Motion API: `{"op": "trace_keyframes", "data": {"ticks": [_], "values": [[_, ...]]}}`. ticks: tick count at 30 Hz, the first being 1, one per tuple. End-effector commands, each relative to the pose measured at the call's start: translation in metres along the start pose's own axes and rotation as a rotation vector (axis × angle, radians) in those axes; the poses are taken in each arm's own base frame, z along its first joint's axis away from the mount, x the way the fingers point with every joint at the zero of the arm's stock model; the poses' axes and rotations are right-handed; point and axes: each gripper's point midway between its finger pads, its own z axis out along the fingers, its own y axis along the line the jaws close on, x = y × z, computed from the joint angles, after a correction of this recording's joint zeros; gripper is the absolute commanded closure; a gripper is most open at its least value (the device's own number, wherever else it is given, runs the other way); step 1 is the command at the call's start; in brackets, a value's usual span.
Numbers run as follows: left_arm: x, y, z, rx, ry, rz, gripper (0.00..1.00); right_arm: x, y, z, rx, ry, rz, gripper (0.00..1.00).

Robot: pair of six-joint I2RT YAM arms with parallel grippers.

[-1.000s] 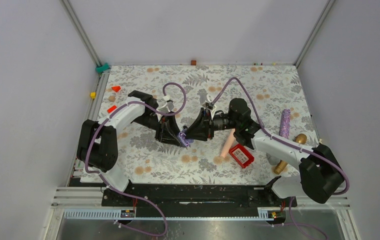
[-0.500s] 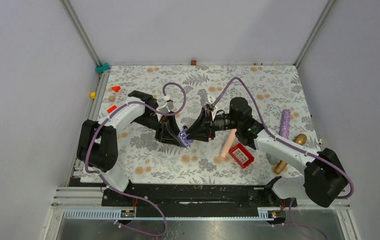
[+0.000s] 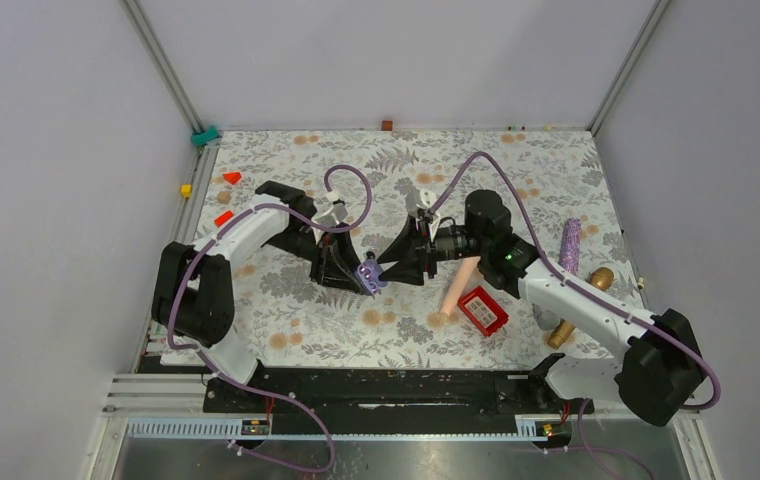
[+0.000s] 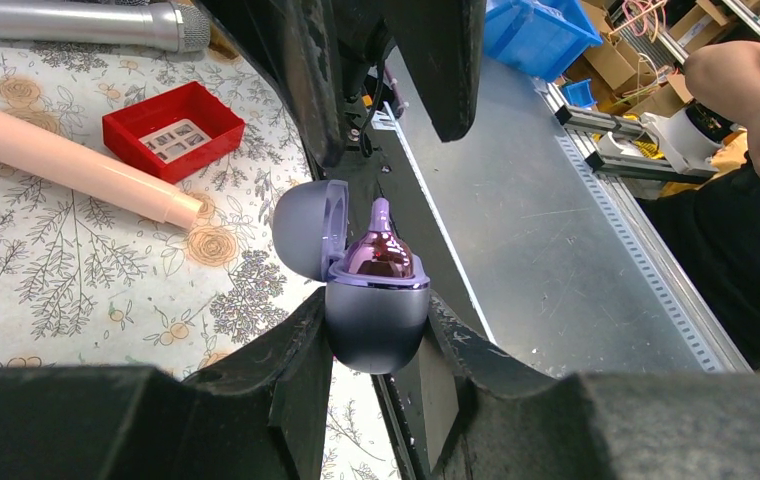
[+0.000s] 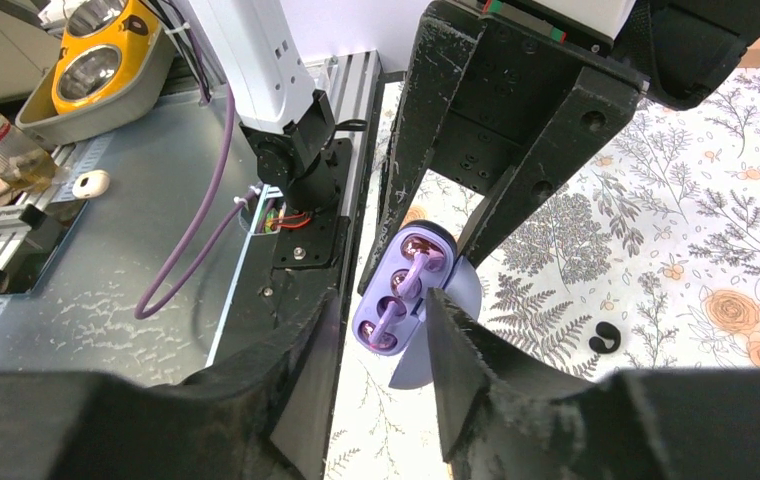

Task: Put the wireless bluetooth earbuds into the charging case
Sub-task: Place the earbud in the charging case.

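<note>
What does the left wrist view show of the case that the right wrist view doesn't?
Only left wrist: the charging case side-on, pinched in the left gripper, one earbud stem poking up; red tray beyond. Only right wrist: the case's open face, both earbuds lying in its wells. Both: the lavender case, lid open, in the left gripper's hold.

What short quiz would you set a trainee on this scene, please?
1. True or false: the purple case has its lid shut.
2. What holds the case? A. the left gripper B. the red tray C. nothing, it lies loose
3. Fill in: the jaws of the right gripper, close by the case, stand ___.

Key: 1 false, the lid is swung open. 2 A. 3 open.
</note>
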Motion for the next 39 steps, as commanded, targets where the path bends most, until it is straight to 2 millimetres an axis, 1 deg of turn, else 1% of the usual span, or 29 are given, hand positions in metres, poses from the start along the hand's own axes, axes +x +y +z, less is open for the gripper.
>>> {"op": "trace_keyframes", "data": {"ticks": [1, 4, 8, 12, 19, 22, 28, 32, 36, 39], "values": [[-0.032, -0.015, 0.005, 0.004, -0.136, 0.037, 1.00, -0.023, 0.005, -0.008, 0.002, -0.009, -0.105, 0.50], [-0.032, -0.015, 0.005, 0.004, -0.135, 0.046, 1.00, -0.025, 0.006, -0.010, 0.013, -0.007, -0.120, 0.46], [-0.031, -0.015, 0.005, 0.004, -0.134, 0.048, 1.00, -0.032, 0.006, -0.015, 0.025, -0.016, -0.135, 0.44], [-0.031, -0.016, 0.005, 0.003, -0.132, 0.055, 1.00, -0.034, 0.005, -0.018, 0.039, -0.021, -0.140, 0.44], [-0.029, -0.017, 0.005, 0.003, -0.122, 0.077, 1.00, -0.038, 0.004, -0.017, 0.044, -0.039, -0.131, 0.44], [-0.027, -0.016, 0.004, 0.001, -0.119, 0.078, 1.00, -0.040, 0.005, -0.016, 0.037, -0.055, -0.090, 0.48], [-0.026, -0.014, 0.004, 0.002, -0.115, 0.074, 1.00, -0.050, 0.016, -0.010, -0.039, -0.135, 0.007, 0.59], [-0.025, -0.014, 0.005, 0.002, -0.111, 0.077, 1.00, -0.050, 0.016, -0.007, -0.064, -0.160, 0.048, 0.72], [-0.025, -0.014, 0.004, 0.002, -0.111, 0.077, 1.00, -0.047, 0.018, -0.004, -0.080, -0.154, 0.056, 0.74], [-0.024, -0.014, 0.004, 0.002, -0.108, 0.076, 1.00, -0.045, 0.023, -0.003, -0.112, -0.148, 0.055, 0.76]]}}
